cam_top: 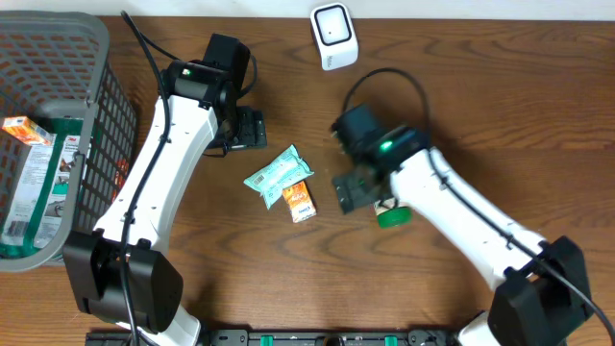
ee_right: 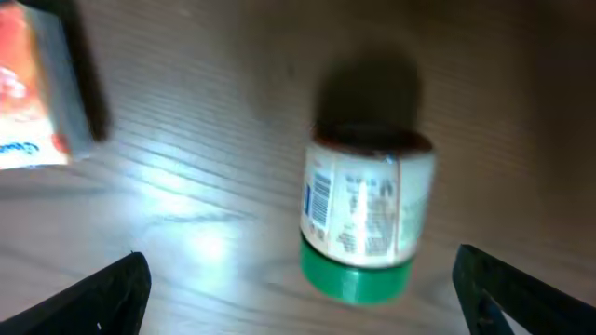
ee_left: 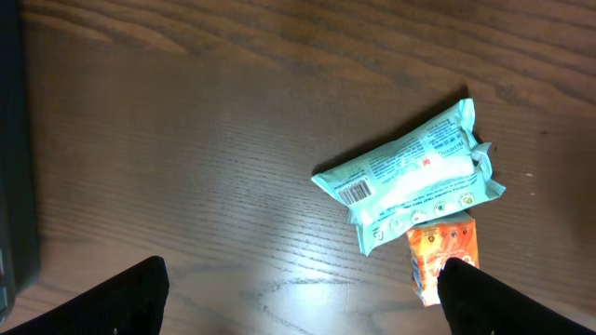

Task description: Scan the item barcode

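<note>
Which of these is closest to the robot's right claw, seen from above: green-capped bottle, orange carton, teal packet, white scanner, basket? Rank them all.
From the right gripper, in the overhead view:
1. green-capped bottle, right beside it
2. orange carton, toward the table's middle
3. teal packet, touching the carton's far side
4. white scanner, at the table's back edge
5. basket, far off on the left arm's side

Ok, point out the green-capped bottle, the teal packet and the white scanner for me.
green-capped bottle (ee_right: 365,209), right wrist view, on its white label.
teal packet (ee_left: 410,177), left wrist view, middle of the wrapper.
white scanner (cam_top: 333,36), overhead view, on its front face.
</note>
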Tool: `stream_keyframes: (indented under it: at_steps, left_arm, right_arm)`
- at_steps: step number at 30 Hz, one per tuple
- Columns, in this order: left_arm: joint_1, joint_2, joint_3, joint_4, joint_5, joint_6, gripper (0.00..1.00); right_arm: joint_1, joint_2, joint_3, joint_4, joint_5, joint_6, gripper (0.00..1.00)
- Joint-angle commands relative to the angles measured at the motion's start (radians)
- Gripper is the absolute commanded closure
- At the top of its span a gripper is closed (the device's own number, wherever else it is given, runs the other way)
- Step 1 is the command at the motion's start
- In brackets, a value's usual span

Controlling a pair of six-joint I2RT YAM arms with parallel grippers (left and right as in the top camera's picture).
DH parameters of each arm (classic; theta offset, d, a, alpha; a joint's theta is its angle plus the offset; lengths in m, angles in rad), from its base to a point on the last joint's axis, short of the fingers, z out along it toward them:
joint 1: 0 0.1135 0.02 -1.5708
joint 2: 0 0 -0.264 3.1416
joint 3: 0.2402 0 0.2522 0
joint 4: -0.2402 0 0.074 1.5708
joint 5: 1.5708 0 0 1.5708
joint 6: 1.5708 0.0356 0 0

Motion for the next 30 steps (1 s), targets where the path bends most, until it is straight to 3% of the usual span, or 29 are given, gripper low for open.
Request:
stream_keyframes:
  at_steps: [1, 4, 11, 14, 22, 25, 28, 30]
  left_arm:
    - [0.002, 0.002, 0.003, -0.003, -0.009, 0.002, 0.07]
    - [0.002, 0.002, 0.003, -0.003, -0.009, 0.003, 0.07]
    - [0.002, 0.002, 0.003, -0.003, -0.009, 0.002, 0.07]
    - [0.002, 0.002, 0.003, -0.003, -0.009, 0.002, 0.07]
    - [0.002, 0.002, 0.003, -0.003, -0.009, 0.002, 0.07]
    - [0.002, 0.002, 0.003, -0.003, -0.009, 0.002, 0.07]
    - [0.002, 0.002, 0.003, -0.003, -0.009, 0.002, 0.07]
    - [0.002, 0.002, 0.003, -0.003, -0.009, 0.002, 0.07]
  right_arm:
    - [0.131, -0.002, -0.029, -0.029, 0.293, 0.204, 0.01]
    - [0.205, 0.016, -0.075, -0.02, 0.419, 0.287, 0.01]
    - [0.215, 0.169, -0.099, 0.033, 0.428, 0.306, 0.09]
    - [0.215, 0.263, -0.099, 0.038, 0.429, 0.306, 0.18]
    - [0.19, 0.289, -0.1, 0.016, 0.44, 0.306, 0.37]
    - [0.15, 0.288, -0.1, 0.009, 0.415, 0.305, 0.34]
    - [0.102, 0.283, -0.096, 0.009, 0.347, 0.295, 0.22]
    - [0.06, 0.274, -0.089, 0.009, 0.305, 0.258, 0.09]
